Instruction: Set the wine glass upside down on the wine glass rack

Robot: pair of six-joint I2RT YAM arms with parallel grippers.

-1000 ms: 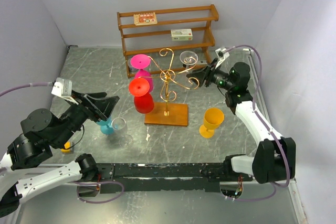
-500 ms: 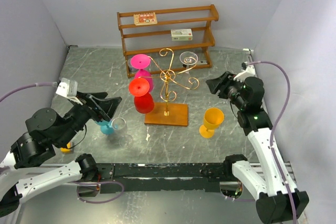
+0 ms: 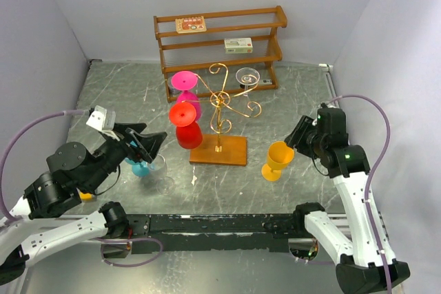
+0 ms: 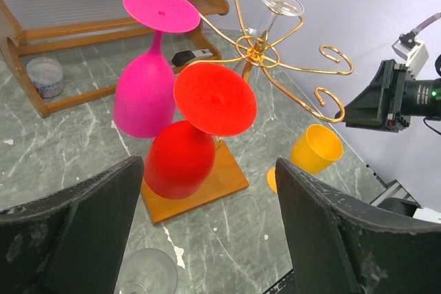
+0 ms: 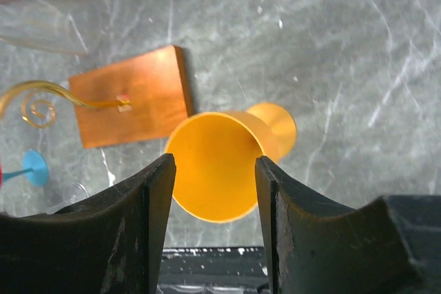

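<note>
The gold wire wine glass rack (image 3: 222, 105) stands on its wooden base (image 3: 219, 150) at mid-table. A pink glass (image 3: 185, 86), a red glass (image 3: 185, 127) and a clear glass (image 3: 248, 76) hang from it upside down. A yellow wine glass (image 3: 278, 160) stands upright to the right of the base. My right gripper (image 3: 299, 135) hovers open just beside and above it, and the right wrist view shows the yellow cup (image 5: 219, 163) between the spread fingers, untouched. My left gripper (image 3: 149, 144) is open and empty over a clear glass (image 3: 158, 169) on the table.
A brown three-tier shelf (image 3: 219, 43) with small boxes stands against the back wall. A blue glass (image 3: 140, 167) sits beside the clear one at front left, and a small orange object (image 3: 86, 196) lies under the left arm. Walls close in on both sides.
My right gripper has drawn back from the rack's right arm, leaving the clear glass hanging there, and come down toward the yellow glass. My left gripper has edged right and opened wider.
</note>
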